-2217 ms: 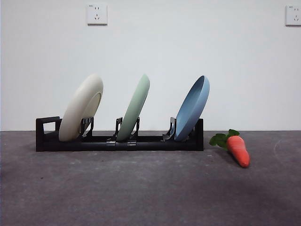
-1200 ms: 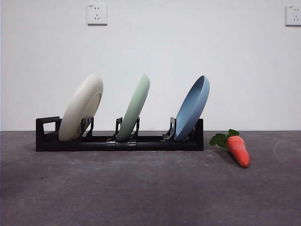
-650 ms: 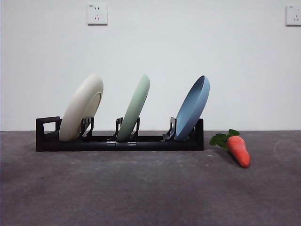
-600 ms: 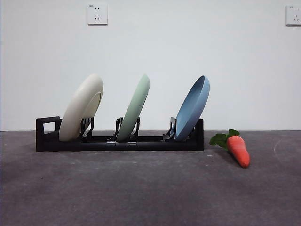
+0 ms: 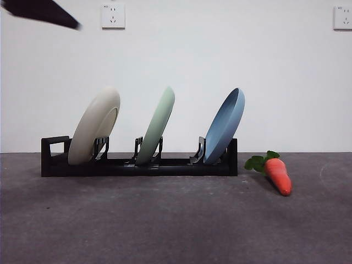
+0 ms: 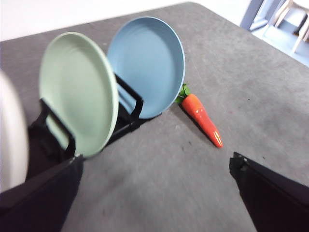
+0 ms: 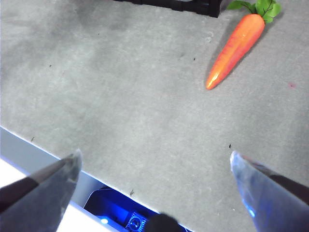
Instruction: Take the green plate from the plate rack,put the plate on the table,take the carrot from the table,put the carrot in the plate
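Place: a plain test room or lab.
Signs: bare white wall with two sockets, rough grey table set with toy props, chair legs on a pale floor beyond.

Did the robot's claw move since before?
Yes. A black arm tip now pokes in at the front view's top left corner, left of the wall socket; earlier it wasn't there. The left claw is open, facing the green plate.

Green plate racked; carrot tabled
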Robot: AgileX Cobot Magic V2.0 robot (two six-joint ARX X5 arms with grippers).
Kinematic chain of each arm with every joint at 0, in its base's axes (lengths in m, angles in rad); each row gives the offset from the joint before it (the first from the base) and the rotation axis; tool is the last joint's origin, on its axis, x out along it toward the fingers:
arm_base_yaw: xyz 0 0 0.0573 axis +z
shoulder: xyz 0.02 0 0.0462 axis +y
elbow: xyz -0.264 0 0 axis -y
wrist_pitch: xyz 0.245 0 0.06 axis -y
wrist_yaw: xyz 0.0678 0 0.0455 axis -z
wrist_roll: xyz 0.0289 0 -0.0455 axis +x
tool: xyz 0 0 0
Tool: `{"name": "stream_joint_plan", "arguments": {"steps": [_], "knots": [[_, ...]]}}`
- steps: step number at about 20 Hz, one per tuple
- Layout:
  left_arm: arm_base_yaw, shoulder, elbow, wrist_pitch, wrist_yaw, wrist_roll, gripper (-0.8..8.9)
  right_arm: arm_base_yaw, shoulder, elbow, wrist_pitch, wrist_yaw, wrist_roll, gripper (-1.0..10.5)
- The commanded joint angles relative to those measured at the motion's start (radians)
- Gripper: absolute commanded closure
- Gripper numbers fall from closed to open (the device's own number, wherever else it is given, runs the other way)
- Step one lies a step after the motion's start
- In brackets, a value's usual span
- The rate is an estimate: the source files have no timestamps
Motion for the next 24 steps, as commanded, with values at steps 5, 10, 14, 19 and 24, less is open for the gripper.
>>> {"name": "stream_joint_plan", "arguments": {"steps": [5,10,14,19,24], "knots": [[-0.087,0.384,0.218,0.158,-0.121,0.002,2.2,0.002,0.013,0.003,0.006,0.002,0.0,3.5],[-0.113,0.567,0.289,0.264,-0.222,0.028,2.2,0.002,0.014,0.003,0.006,0.002,0.0,3.5],[-0.115,0.65,0.29,0.383,-0.263,0.029,2.2,0.002,0.014,0.003,0.006,0.002,0.001,3.5],[-0.116,0.705,0.29,0.414,-0.277,0.032,2.21,0.002,0.014,0.003,0.007,0.002,0.0,3.5],[-0.116,0.711,0.29,0.409,-0.267,0.031,6.98,0.002,0.014,0.003,0.006,0.002,0.001,3.5]]}}
